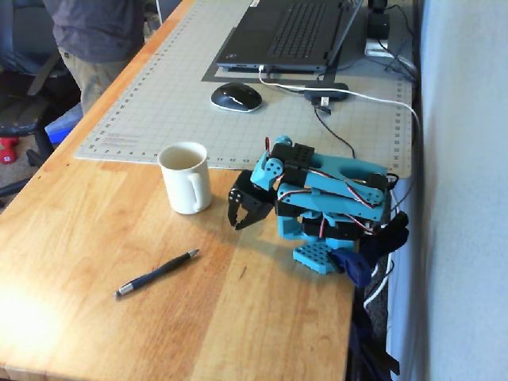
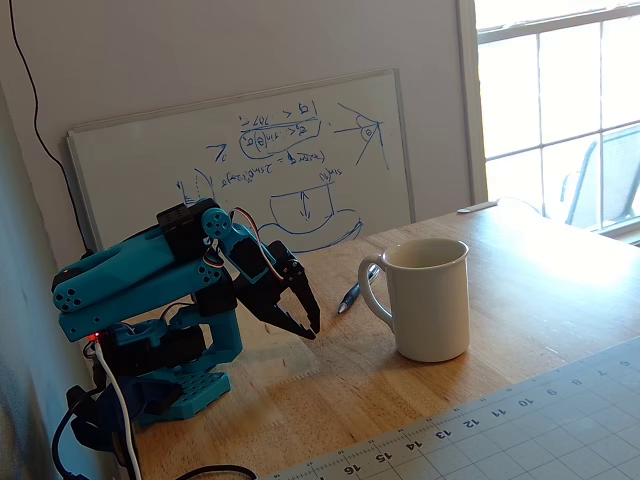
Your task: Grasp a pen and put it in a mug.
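Slim navy-black pen [image 1: 157, 274] lies diagonally on the wood, well apart from the black gripper [image 1: 240, 225], seemingly slightly parted, empty.

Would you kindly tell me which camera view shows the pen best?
The fixed view looking down the table: there the pen lies whole on the bare wood. In the other fixed view the mug hides most of it; only one end shows beside the handle.

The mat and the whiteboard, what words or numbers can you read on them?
"16", "15", "14", "13", "12", "11", "10", "9", "8", "7": along the ruler edge of the cutting mat.
Whiteboard: blue handwriting and sketches, too blurred to read.
Mug, pen, laptop: no readable text.
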Controlling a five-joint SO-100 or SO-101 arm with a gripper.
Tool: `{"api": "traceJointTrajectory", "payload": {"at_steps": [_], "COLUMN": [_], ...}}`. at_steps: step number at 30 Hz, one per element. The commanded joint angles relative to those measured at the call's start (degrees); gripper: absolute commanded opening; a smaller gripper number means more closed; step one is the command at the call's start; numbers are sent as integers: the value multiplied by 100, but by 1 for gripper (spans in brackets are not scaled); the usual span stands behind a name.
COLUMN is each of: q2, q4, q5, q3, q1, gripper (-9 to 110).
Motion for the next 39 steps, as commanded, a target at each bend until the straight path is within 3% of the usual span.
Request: {"api": "traceJointTrajectory", "payload": {"at_steps": [1,21,27,33,39], "q2": [158,105,-1028,-2531,-3806], "q4": [53,62,62,62,53], "q5": [26,35,149,1564,3683], "q3": [-88,-396,-1301,-2619,-3885], "q1": [-62,-62,-62,-246,-747], "gripper": [0,0,0,0,0]}}
